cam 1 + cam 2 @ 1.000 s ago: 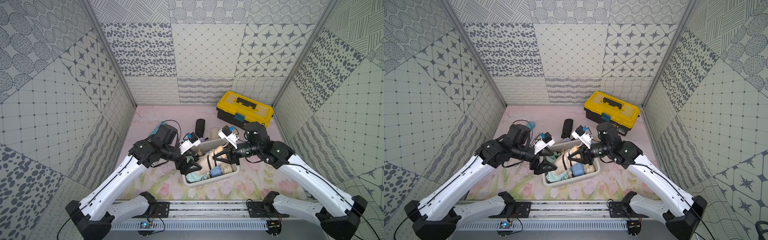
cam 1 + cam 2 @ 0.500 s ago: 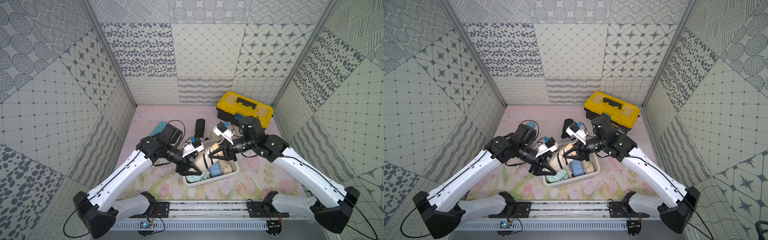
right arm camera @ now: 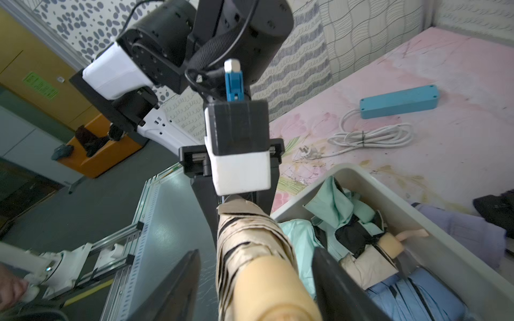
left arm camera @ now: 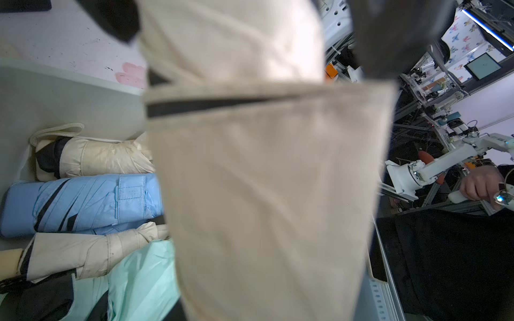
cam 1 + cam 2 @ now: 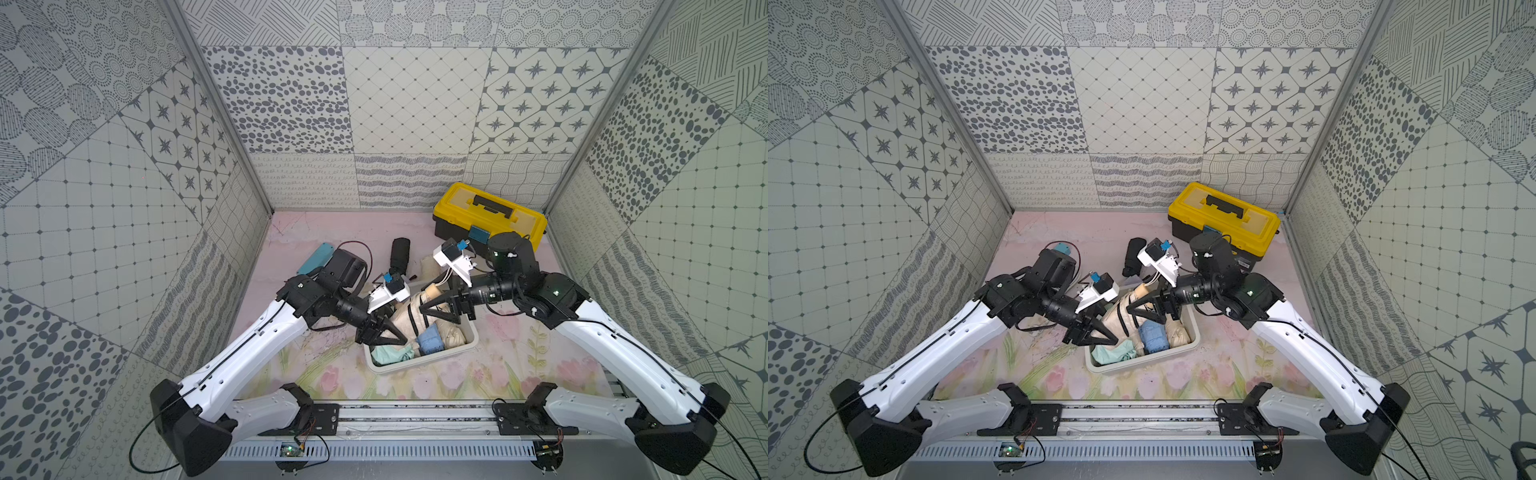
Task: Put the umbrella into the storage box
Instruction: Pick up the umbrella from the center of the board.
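beige umbrella (image 3: 250, 244) slanted over storage box (image 5: 424, 365), clamped at tip end in left gripper (image 5: 390, 332); around its handle, right gripper (image 3: 256, 258) with jaws spread wide open.

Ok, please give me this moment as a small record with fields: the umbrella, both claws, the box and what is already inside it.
task item: beige umbrella, folded, over the storage box, reaching from one claw to the other
left claw: around the umbrella's far end; grip not clear
right claw: open, one finger on either side of the handle end
inside box: blue umbrella, mint umbrella, other beige umbrellas
on table: yellow toolbox behind the box, blue power strip
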You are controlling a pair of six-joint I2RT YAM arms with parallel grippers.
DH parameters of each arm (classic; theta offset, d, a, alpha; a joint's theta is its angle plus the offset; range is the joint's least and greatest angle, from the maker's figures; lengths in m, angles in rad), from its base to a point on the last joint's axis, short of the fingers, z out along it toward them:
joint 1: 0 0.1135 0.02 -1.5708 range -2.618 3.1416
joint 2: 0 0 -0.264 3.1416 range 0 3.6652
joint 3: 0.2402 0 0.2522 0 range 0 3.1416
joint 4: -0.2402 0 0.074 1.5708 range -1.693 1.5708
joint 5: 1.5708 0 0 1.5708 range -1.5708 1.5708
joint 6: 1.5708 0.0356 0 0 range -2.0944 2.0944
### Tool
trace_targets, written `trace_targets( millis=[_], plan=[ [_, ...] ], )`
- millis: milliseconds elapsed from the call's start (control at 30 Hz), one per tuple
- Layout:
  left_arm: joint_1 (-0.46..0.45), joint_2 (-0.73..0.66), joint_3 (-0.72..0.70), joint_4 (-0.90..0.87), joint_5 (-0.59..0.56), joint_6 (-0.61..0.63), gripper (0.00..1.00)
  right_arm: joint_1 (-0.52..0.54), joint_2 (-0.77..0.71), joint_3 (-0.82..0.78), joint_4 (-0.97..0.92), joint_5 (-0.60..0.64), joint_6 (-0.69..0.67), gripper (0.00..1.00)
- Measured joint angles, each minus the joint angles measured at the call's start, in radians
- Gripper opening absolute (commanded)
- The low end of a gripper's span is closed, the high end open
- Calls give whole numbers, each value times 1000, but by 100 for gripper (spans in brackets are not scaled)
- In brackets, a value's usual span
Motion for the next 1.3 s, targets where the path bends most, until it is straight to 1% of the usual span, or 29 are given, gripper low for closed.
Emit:
trace_targets(
  millis=[33, 133, 233, 367, 500, 633, 800, 1000, 1100, 1300],
  plan=[
    [0, -7, -18, 30, 0, -24, 35, -1, -31, -14, 19, 27, 19, 86],
    [0, -32, -81, 142, 7, -105, 35, -1, -146, -94, 89, 100, 92, 86],
    [-2, -53, -165, 298, 10, -223, 35, -1, -258, -230, 190, 170, 202, 86],
    [-2, -58, -273, 510, -9, -392, 35, 15, -340, -405, 342, 268, 352, 84],
    [-1, -50, -351, 721, -32, -553, 36, 74, -312, -510, 473, 342, 447, 83],
    [-1, -38, -402, 902, -58, -688, 37, 111, -252, -552, 566, 411, 506, 79],
    [-1, -30, -452, 1083, -79, -815, 37, 131, -214, -554, 644, 508, 545, 77],
    [-1, -29, -478, 1213, -97, -908, 37, 134, -208, -554, 709, 587, 577, 76],
    [-1, -26, -487, 1263, -101, -942, 37, 135, -169, -553, 755, 592, 592, 71],
    [0, -19, -502, 1318, -112, -994, 38, 135, -85, -549, 838, 579, 629, 51]
  ],
)
